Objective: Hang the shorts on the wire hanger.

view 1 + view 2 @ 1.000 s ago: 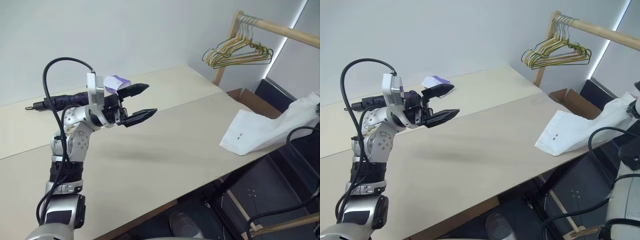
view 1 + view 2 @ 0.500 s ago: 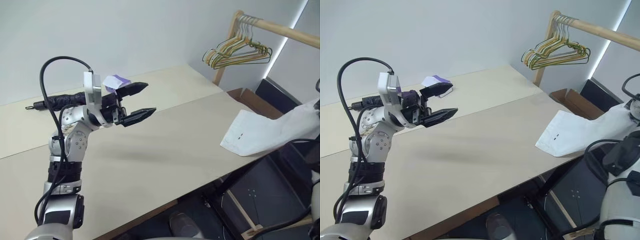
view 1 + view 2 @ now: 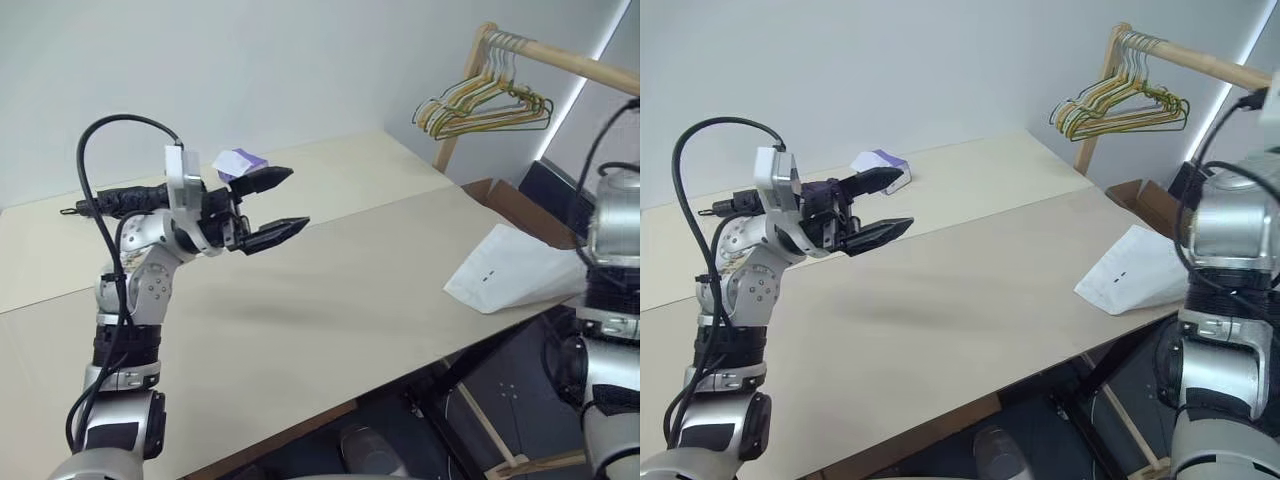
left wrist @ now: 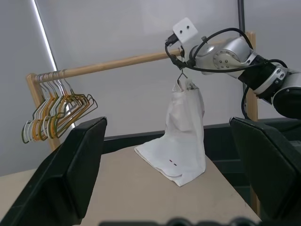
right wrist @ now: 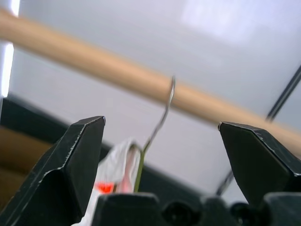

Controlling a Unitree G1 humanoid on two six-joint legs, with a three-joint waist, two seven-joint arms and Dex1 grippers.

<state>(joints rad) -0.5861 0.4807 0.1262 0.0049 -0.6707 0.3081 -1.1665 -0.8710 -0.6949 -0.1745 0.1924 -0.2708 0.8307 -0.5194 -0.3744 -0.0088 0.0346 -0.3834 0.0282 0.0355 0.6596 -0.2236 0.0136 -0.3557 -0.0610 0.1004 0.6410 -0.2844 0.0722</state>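
So the shorts (image 4: 181, 136) are up on the wire hanger (image 5: 157, 127), whose hook is over the wooden rail (image 4: 117, 63), and the bottom hem drapes onto the corner of the bench (image 3: 330, 290). The right gripper (image 5: 160, 155) sits just below the hook with its jaws wide apart, not touching the wire. The left gripper (image 3: 283, 203) hovers over the bench near the little purple tissue box (image 3: 238, 162), jaws also spread and empty, and the bunch of coloured hangers (image 3: 487, 107) hangs further along the rail.

The right pincer (image 5: 160, 155) stands wide apart; between its fingers, mid-frame, the wire hanger (image 5: 162, 117) hooks over a wooden rail (image 5: 117, 70), the shorts (image 5: 115, 176) bunched below.
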